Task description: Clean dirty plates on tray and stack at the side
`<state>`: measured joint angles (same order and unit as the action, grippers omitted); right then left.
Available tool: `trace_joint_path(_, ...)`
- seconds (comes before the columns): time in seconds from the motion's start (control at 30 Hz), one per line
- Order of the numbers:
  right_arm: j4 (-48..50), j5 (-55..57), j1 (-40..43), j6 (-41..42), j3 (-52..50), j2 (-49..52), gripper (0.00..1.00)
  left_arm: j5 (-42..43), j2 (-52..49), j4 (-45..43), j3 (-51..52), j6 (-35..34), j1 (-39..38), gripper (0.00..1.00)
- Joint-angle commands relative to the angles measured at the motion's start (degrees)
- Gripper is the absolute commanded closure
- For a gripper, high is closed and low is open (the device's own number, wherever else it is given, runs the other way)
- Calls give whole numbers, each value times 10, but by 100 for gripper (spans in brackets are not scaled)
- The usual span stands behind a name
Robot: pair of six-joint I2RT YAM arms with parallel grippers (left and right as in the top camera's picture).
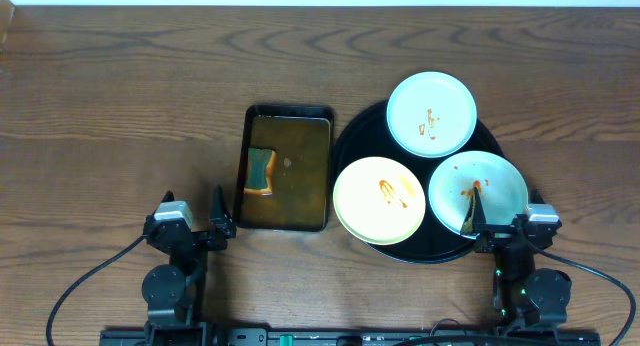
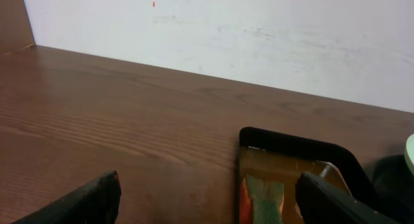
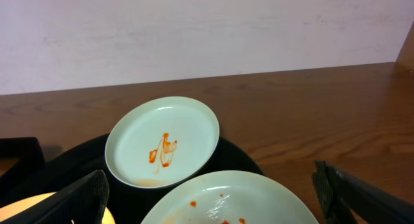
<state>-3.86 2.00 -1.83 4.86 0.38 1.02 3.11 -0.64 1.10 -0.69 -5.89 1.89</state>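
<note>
Glossy round plates (image 1: 431, 114) on big round black tray (image 1: 360, 136): stiff, light, sauce-slick, prob. breakable; pinch at rim. Left gripper (image 1: 193, 218) and right gripper (image 1: 505, 224) both wide, empty.

No legible text, label, brand or number in any view — plates (image 1: 431, 96), tray (image 1: 358, 136), pan (image 1: 300, 191) and tabletop (image 1: 120, 106) all unmarked. Sauce smears (image 1: 430, 123) on the plates form no readable sign.

Overhead straight down; wrist views low, facing wall (image 2: 259, 30); right shares tray (image 3: 71, 169).
</note>
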Motion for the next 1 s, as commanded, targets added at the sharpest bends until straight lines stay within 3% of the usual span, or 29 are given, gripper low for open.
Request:
trace_joint_path(0.0,-3,-7,5,-6,-1,-2,1,10,4,27,4,9,3,13)
trace_joint_path(0.53,-51,-14,5,58,37,26,1,10,-61,57,-49,-43,3,13)
trace_joint_path(0.97,-236,-14,5,59,258,253,1,39,-304,187,-267,-43,3,13)
